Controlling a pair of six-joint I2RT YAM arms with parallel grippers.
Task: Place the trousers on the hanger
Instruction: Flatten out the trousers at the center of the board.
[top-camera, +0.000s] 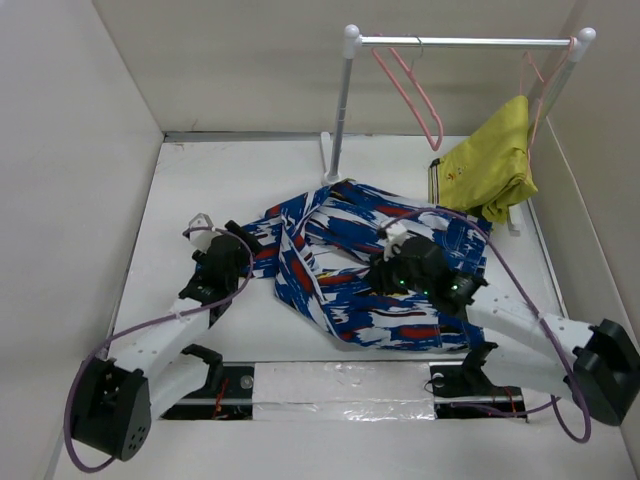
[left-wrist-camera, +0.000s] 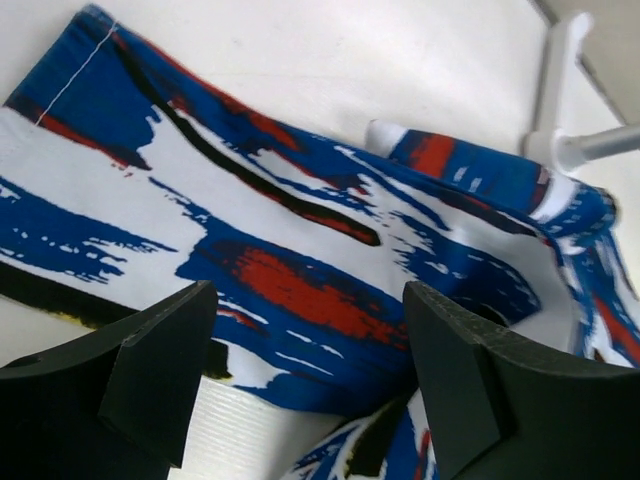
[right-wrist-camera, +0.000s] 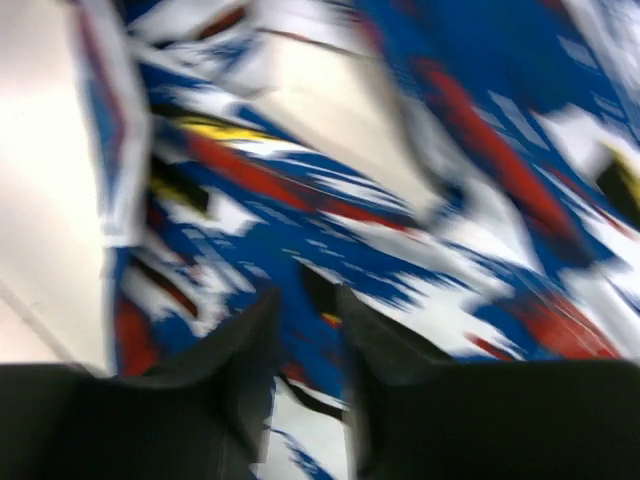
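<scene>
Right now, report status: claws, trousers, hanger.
Left claw open over the trousers. Right claw nearly closed above them, grip unclear in blur. They lie bunched on the table; hanger bare on the rail.

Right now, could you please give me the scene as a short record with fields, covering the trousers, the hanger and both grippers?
trousers: lying crumpled on the table, not on any hanger
hanger: empty, hooked on the rack rail at the back
other garment: yellow-green garment hanging at the rail's right end
left gripper: open, over the trousers' left part
right gripper: over the trousers' middle; fingers close together, view blurred, grip unclear
</scene>
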